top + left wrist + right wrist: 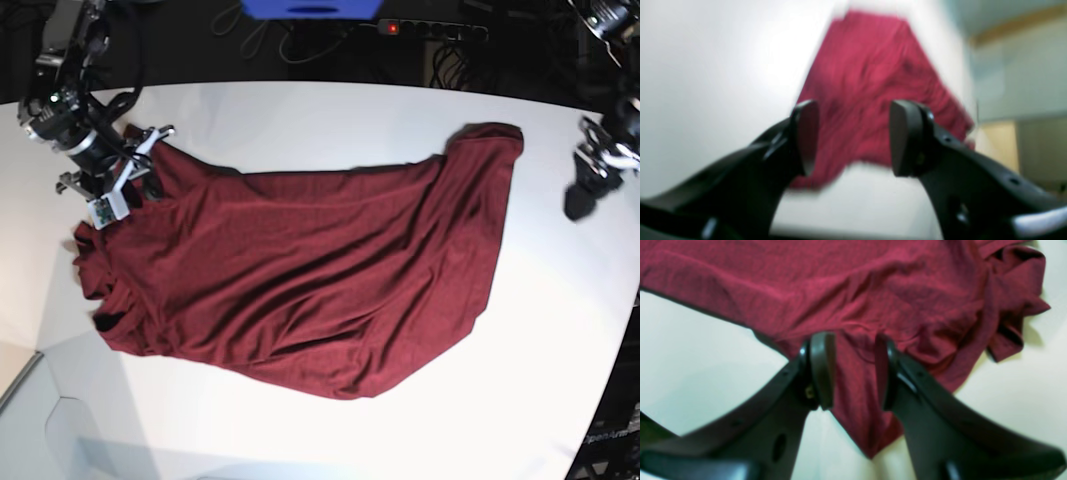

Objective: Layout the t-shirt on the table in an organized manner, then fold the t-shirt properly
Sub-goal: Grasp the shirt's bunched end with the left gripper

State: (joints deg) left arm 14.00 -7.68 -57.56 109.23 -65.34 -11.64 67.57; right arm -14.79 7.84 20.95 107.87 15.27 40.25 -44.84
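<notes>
Left to right across the base view. At the far left, right end effector (140,185) hovering above the upper-left corner of the t-shirt (300,280). In the right wrist view, right end effector (853,370) part open above the maroon cloth (853,293), fabric showing between the two dark pads (821,368) and lying on the worktop beyond them. Just beside that end effector, bunched and rumpled cloth at the shirt's left edge. Across the middle, t-shirt spread slantwise on the white worktop (330,120), creased, one corner reaching up toward the right. At the far right, left end effector (580,200) lifted clear of the cloth, well apart from it. In the left wrist view, blurred, left end effector (853,136) spread wide with nothing between the pads (900,136), shirt (873,83) lying beyond on the worktop (706,83).
</notes>
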